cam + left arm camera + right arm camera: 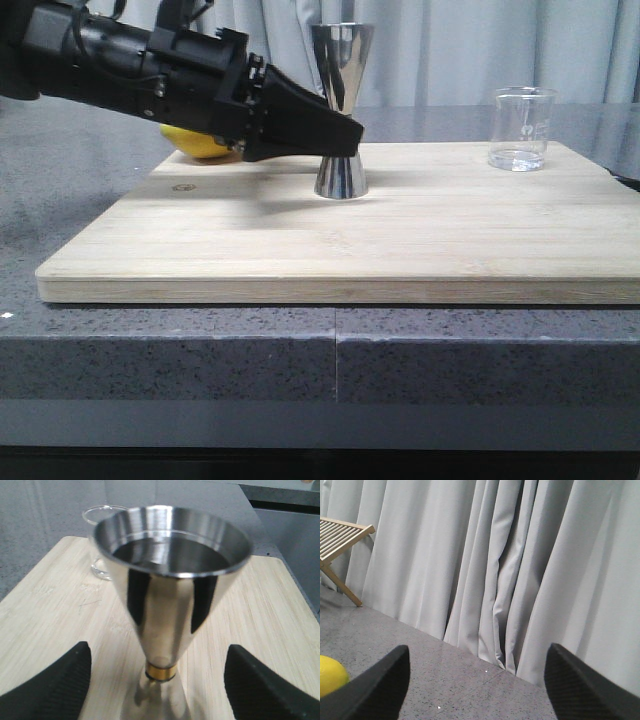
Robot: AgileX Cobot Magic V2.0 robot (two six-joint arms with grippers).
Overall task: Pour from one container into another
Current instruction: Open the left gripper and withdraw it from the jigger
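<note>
The steel jigger stands upright on the wooden board, its gold-banded waist hidden in the front view by my left gripper. In the left wrist view the jigger fills the middle, and the left gripper is open around its waist, with a gap on each side. The clear glass beaker stands upright at the board's far right corner, and it shows behind the jigger as the beaker. My right gripper is open and empty, facing grey curtains, and is out of the front view.
A yellow lemon lies behind the left arm at the board's back left, and the lemon also shows in the right wrist view. The board lies on a grey stone counter. A slatted wooden rack stands by the curtains.
</note>
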